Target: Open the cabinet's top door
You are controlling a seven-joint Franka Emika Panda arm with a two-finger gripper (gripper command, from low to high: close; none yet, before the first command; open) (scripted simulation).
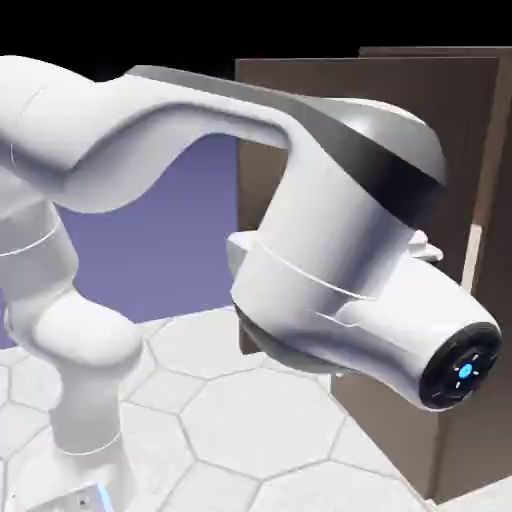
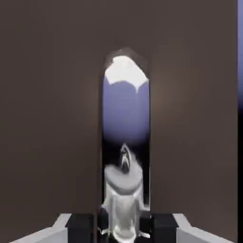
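top door (image 1: 400, 85) ajar, backdrop (image 2: 240, 52) beyond edge (image 2: 237, 142)

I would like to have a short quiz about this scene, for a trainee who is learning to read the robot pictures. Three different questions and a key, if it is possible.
1. What is between the fingertips of the two-finger gripper in the hand view?
a) a wooden spoon
b) a shiny, long metal handle
c) a yellow cube

2. True or false: in the hand view, the handle lies sideways, from left to right.

3. Complete: at the hand view's right edge, beyond the flat dark-brown door, a strip of the plain ____ backdrop shows.

Key: 1 b; 2 false; 3 blue-violet
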